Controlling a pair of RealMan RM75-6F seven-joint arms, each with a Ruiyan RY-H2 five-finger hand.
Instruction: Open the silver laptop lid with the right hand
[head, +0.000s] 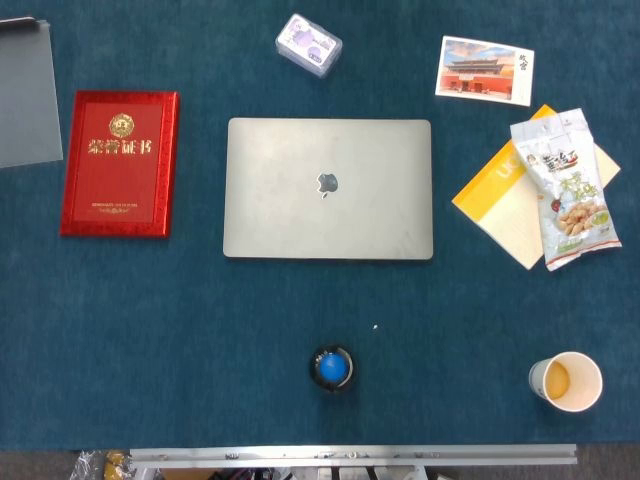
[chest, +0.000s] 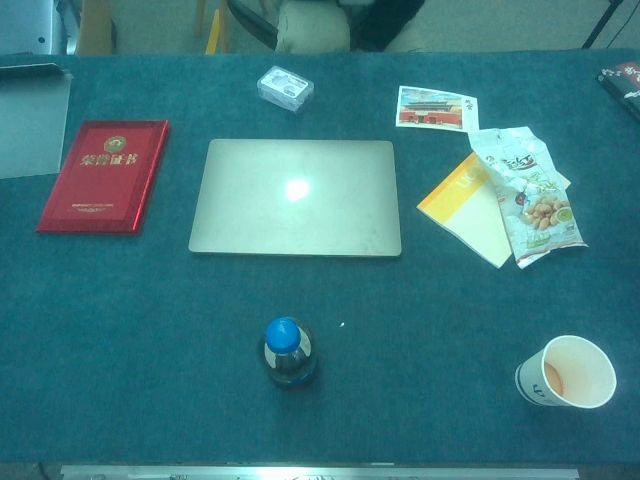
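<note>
A closed silver laptop (head: 329, 188) is lying flat on the blue table (head: 200, 330); neither hand is showing, so their state cannot be told. A paper cup (head: 566, 381) is holding orange liquid.

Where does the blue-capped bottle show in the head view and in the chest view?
Head view: blue-capped bottle low centre, seen from above, below the silver laptop.
Chest view: the bottle low centre, nearer than the laptop.
Shared landmark: the paper cup toward the lower right.
</note>
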